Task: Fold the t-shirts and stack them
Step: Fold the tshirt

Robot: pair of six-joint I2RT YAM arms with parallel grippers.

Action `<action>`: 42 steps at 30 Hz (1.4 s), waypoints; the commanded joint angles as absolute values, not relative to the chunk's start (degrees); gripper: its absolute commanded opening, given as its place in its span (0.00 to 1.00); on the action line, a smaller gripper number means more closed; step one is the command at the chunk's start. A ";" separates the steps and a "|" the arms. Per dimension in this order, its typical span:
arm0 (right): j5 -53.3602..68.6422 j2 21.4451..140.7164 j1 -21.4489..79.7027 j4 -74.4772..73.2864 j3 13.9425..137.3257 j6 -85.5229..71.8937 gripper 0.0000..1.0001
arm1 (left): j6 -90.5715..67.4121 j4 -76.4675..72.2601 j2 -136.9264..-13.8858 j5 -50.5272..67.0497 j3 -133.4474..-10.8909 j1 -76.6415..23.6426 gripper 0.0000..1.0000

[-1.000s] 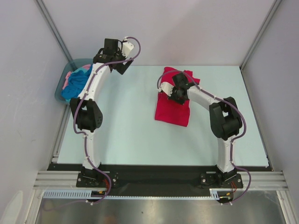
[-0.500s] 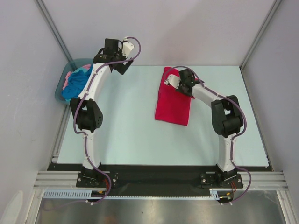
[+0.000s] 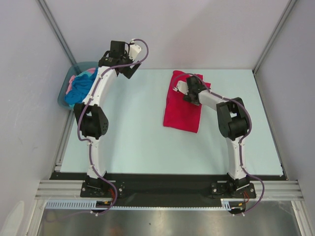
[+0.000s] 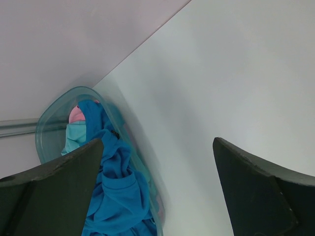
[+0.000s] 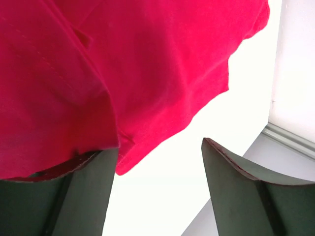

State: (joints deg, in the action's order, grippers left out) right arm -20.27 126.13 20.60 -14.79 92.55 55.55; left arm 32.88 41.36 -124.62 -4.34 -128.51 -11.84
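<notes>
Over red t-shirt (image 3: 182, 114) — right gripper (image 5: 155, 147) jaws wide, gripping nothing; left gripper (image 4: 157, 140) — spread, empty, near tub (image 4: 49, 120).

left gripper (image 4: 157, 147): jaws apart, arm reaching forward | right gripper (image 5: 158, 147): jaws apart

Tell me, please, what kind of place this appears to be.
Probably a robotics lab test cell: left arm and right arm bolted to an aluminium rail, blank panel walls around the pale table, and just a red t-shirt and a tub of shirts as props.
</notes>
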 commanded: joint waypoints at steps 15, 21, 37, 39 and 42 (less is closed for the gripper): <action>-14.41 118.13 16.97 -25.13 97.03 44.22 0.67 | 37.01 45.25 -127.34 19.41 -125.40 -15.82 1.00; -16.43 112.16 15.91 -25.14 89.04 40.43 0.66 | 29.37 48.96 -135.26 27.85 -131.65 -18.45 1.00; -19.77 109.42 15.73 -29.97 88.42 43.68 0.66 | -7.28 31.22 -144.23 49.39 -132.72 -17.31 1.00; -20.21 109.60 15.73 -29.71 88.51 43.77 0.66 | -9.74 27.10 -144.84 52.02 -132.28 -17.58 1.00; -20.83 109.69 15.73 -29.62 88.68 44.03 0.66 | -17.03 20.94 -146.51 56.76 -131.40 -17.84 1.00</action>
